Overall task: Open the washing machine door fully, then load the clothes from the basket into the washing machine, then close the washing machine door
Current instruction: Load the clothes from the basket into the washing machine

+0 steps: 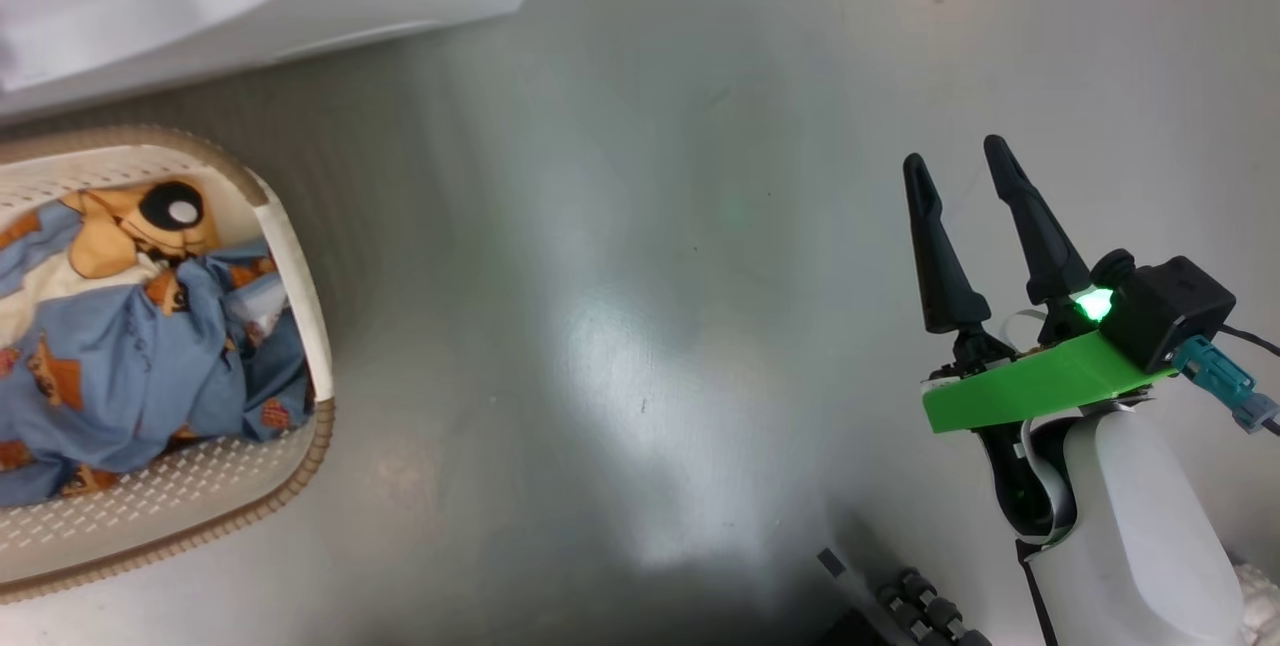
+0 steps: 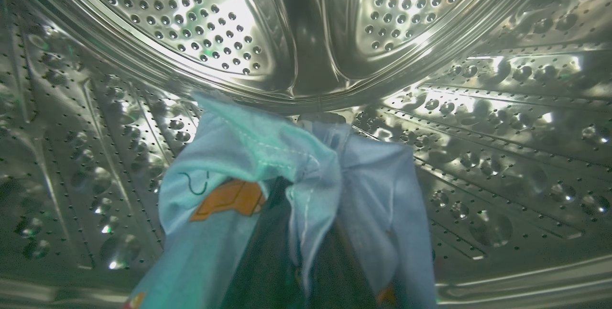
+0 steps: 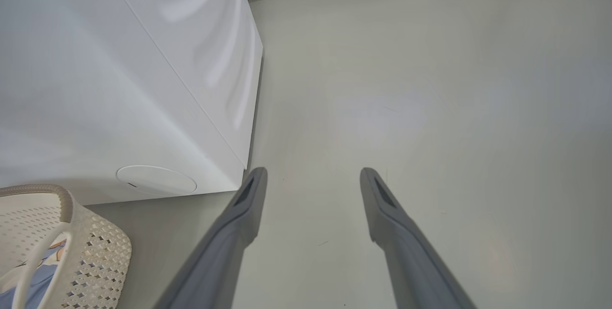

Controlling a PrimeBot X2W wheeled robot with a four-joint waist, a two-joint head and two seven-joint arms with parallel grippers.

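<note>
Over a glossy grey floor [image 1: 640, 326], the cream perforated plastic basket [image 1: 300, 266] at nine o'clock holds blue printed clothes [image 1: 130, 356], the right gripper [image 1: 955, 154] gapes idle at four o'clock, and the left gripper [image 2: 306, 232], mid-loading and clamped on a light blue garment [image 2: 248, 156] inside the perforated steel drum [image 2: 478, 132], probably must release it next.

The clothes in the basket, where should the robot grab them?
Best guess: pinch the crumpled blue fold that sticks up on the clothes, beside the cartoon face. Come straight down from above, because the basket walls stand all round the pile and only its top is open.
</note>
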